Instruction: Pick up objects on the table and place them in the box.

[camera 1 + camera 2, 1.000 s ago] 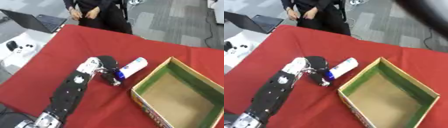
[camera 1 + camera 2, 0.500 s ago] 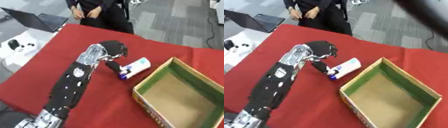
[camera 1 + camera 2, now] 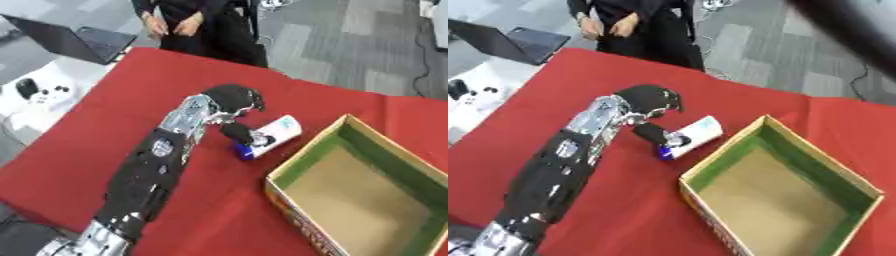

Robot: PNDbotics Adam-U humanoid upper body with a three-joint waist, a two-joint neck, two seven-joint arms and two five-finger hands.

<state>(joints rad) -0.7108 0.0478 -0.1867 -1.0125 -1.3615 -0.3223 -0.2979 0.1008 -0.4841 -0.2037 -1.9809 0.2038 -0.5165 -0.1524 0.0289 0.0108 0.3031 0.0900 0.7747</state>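
A white bottle [image 3: 275, 135] with a blue cap [image 3: 243, 150] lies on the red table [image 3: 114, 130], just left of the box's near-left wall. The cardboard box [image 3: 354, 195] with green inner walls stands open and empty at the right. My left arm reaches in from the lower left. My left hand [image 3: 229, 97] hovers above and to the left of the bottle, open, with fingers relaxed and bent downward. Its thumb [image 3: 234, 131] stretches down over the bottle near the cap. The bottle is not enclosed. My right hand shows in no view.
A laptop [image 3: 74, 40] and a white side table [image 3: 22, 107] with a dark controller [image 3: 28, 89] stand beyond the table's left edge. A person sits at the far edge. A dark blurred shape [image 3: 846, 30] crosses the upper right corner of the right eye view.
My left hand has moved toward the far side, from beside the bottle to above it, and its thumb has spread out. The bottle lies where it was.
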